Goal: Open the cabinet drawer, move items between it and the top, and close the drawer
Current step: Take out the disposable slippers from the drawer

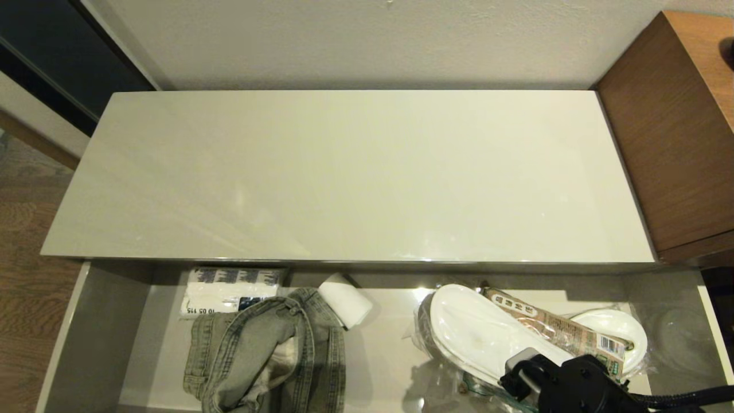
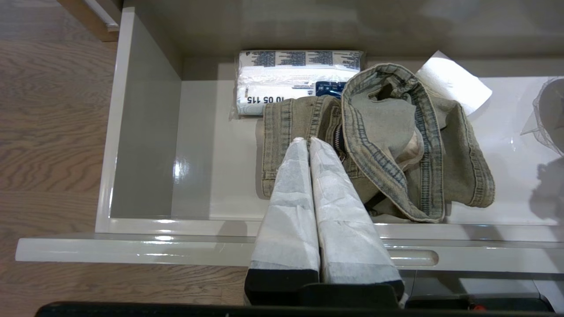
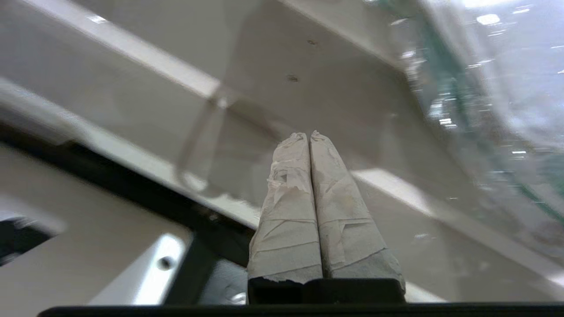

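The cabinet drawer (image 1: pixel 103 338) stands pulled out below the front edge of the top (image 1: pixel 344 178), w/ its contents in plain sight. The top is a glossy pale beige slab, nothing on it. In the drawer's left half lies the denim garment (image 1: pixel 269 355), grey-green, crumpled, collar up. In the right half lies the pair of white slippers (image 1: pixel 476 330) in clear plastic wrap, one overlapping the other. A brown printed packet (image 1: pixel 559 332) lies diagonally across the slippers, touching them. A small white paper roll (image 1: pixel 346 300) sits just beside the garment at its back edge, approx. mid-drawer. A white plastic-wrapped pack (image 1: pixel 229 291) w/ dark print sits at the back left, the garment overlapping its front edge.

Right gripper (image 3: pixel 310 134): tape-wrapped fingers pressed together, holding nothing, low in the right part of the drawer near the slippers' wrap; in the head view only its black arm body shows, at the bottom edge by the slippers. Left gripper (image 2: pixel 308 140): fingers also pressed together, empty, hanging above the drawer's front rim w/ tips over the garment.

A brown wood-grain desk (image 1: pixel 676 126) stands against the top's right end. Wood floor (image 1: pixel 28 241) to the left.
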Robot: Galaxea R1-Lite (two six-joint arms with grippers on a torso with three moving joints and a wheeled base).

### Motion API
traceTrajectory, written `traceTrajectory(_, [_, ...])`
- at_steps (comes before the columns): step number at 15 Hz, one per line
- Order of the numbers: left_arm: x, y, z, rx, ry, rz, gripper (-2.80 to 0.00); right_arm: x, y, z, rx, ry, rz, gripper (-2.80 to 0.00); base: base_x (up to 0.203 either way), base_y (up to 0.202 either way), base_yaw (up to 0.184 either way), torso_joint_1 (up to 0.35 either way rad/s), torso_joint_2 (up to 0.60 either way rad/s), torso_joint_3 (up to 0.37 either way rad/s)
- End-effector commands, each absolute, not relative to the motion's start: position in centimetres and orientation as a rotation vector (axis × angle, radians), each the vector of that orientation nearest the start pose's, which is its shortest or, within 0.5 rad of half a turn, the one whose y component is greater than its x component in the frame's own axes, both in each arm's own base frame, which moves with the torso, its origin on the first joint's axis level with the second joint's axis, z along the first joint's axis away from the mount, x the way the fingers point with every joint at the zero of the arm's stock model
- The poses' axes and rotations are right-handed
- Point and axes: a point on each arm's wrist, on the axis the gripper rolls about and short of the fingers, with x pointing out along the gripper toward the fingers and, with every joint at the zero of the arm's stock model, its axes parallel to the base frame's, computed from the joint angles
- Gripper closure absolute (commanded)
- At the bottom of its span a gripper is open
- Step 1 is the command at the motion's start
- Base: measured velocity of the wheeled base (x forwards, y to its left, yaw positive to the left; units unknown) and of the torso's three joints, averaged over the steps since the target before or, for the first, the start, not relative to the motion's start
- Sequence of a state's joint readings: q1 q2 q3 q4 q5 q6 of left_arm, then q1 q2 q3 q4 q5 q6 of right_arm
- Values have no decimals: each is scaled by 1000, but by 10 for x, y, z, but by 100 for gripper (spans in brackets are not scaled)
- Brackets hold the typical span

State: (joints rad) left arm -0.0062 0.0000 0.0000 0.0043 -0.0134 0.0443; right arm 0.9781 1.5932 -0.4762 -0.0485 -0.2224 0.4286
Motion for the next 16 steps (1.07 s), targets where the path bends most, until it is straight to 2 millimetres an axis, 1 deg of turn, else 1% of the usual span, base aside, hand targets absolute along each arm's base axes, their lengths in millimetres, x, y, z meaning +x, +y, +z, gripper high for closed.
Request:
traceTrajectory(1, [-23,0,75,44,6,-20,0,115,163,89,-201,1017,475,0,0,0,0,0,0,0])
traceTrajectory(5, [-23,0,75,44,6,-20,0,115,166,88,-137,1076,523,0,0,0,0,0,0,0])
traceTrajectory(7, [-23,0,75,44,6,-20,0,114,170,86,-80,1142,569,0,0,0,0,0,0,0])
traceTrajectory(12, [-23,0,75,44,6,-20,0,114,170,85,-65,1177,589,0,0,0,0,0,0,0])
traceTrajectory(16, [-23,0,75,44,6,-20,0,114,173,82,-9,1242,612,0,0,0,0,0,0,0])
